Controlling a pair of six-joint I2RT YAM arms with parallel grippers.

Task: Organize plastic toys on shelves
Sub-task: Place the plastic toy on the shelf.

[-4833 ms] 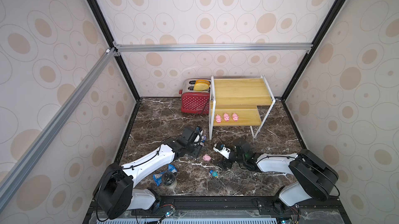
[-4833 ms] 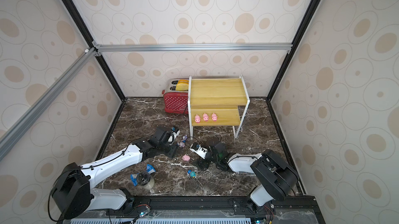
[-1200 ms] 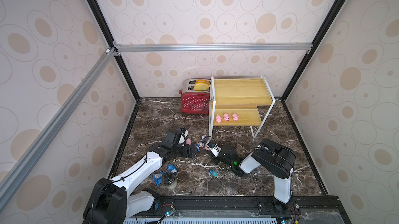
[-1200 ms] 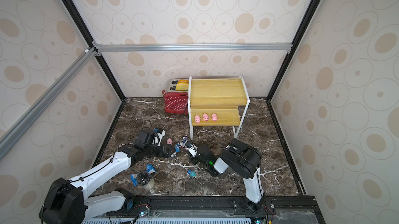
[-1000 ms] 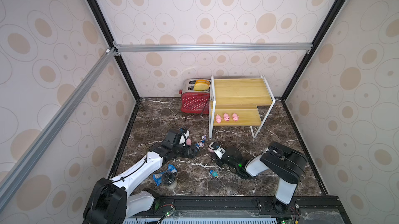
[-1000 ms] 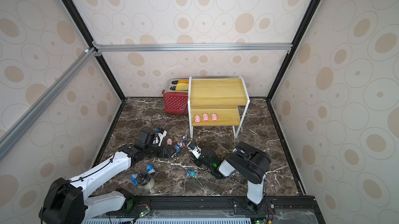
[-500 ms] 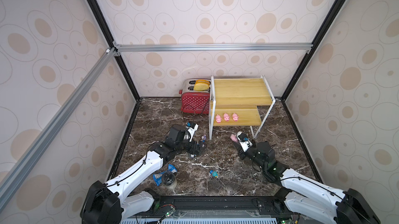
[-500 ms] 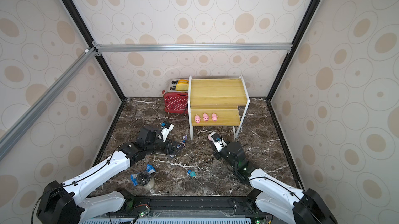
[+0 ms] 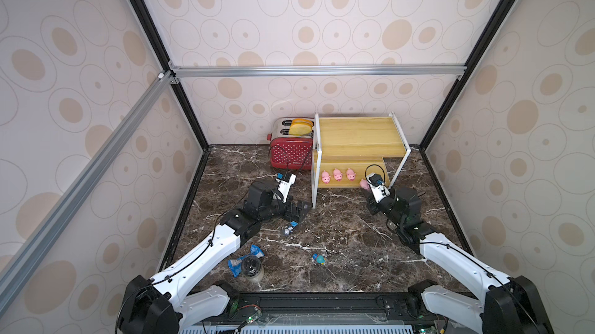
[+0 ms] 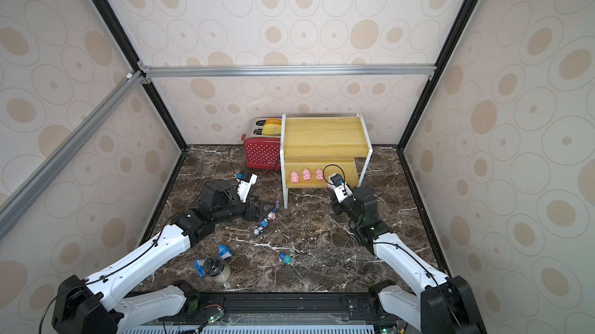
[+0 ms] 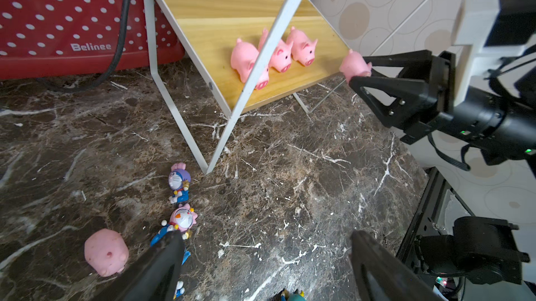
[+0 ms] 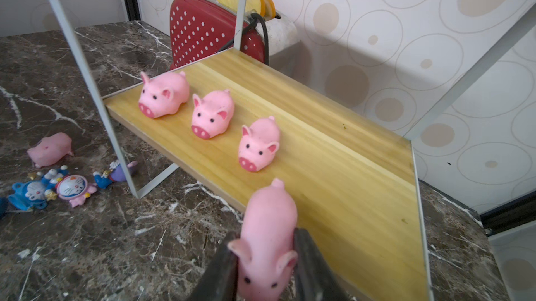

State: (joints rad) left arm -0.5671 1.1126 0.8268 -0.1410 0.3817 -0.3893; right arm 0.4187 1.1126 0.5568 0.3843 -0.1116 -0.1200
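Observation:
The shelves (image 9: 355, 132) stand at the back, yellow boards on a white frame. Three pink pigs (image 9: 337, 174) line the lower board (image 12: 348, 174), also seen as pigs (image 12: 213, 115) in the right wrist view. My right gripper (image 12: 265, 237) is shut on a fourth pink pig (image 12: 268, 227), held at that board's front edge (image 9: 364, 184). My left gripper (image 11: 265, 241) is open high over the floor, with nothing between its fingers. Beside it lie cartoon figurines (image 11: 181, 218) and a loose pig (image 11: 106, 251). Another figurine (image 9: 318, 258) lies mid-floor.
A red polka-dot toaster (image 9: 291, 153) with yellow slices stands left of the rack, its black cord (image 11: 121, 24) trailing on the floor. A dark-lidded jar (image 9: 252, 268) and a blue wrapper (image 9: 238, 260) sit near the front left. Patterned walls close in the marble floor.
My right arm has carried the pink pig from the middle of the floor up to the lower board's front edge. My left gripper has shifted slightly toward the rack's front leg, still open.

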